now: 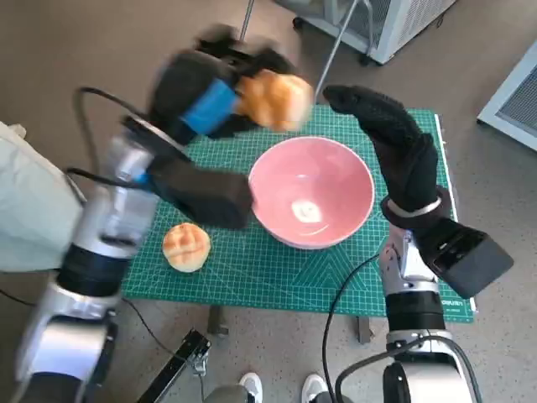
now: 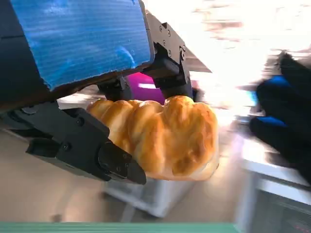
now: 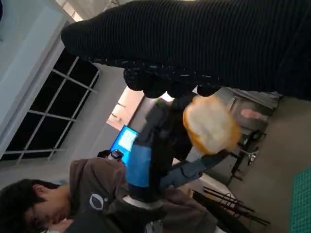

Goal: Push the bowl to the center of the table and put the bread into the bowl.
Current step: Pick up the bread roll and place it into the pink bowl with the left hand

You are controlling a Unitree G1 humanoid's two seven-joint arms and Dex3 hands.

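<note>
A pink bowl stands near the middle of the green mat. My left hand holds a golden bread roll in the air, above the bowl's far left rim. In the left wrist view the roll is clamped between the black fingers. A second round roll lies on the mat to the bowl's left. My right hand in its black glove hovers by the bowl's right rim, fingers stretched out, holding nothing. The right wrist view shows the left hand and the held roll.
The mat covers the small table, whose front edge is near me. White equipment stands on the floor beyond the table. A person in a brown top appears in the right wrist view. Shoes show below the table's front edge.
</note>
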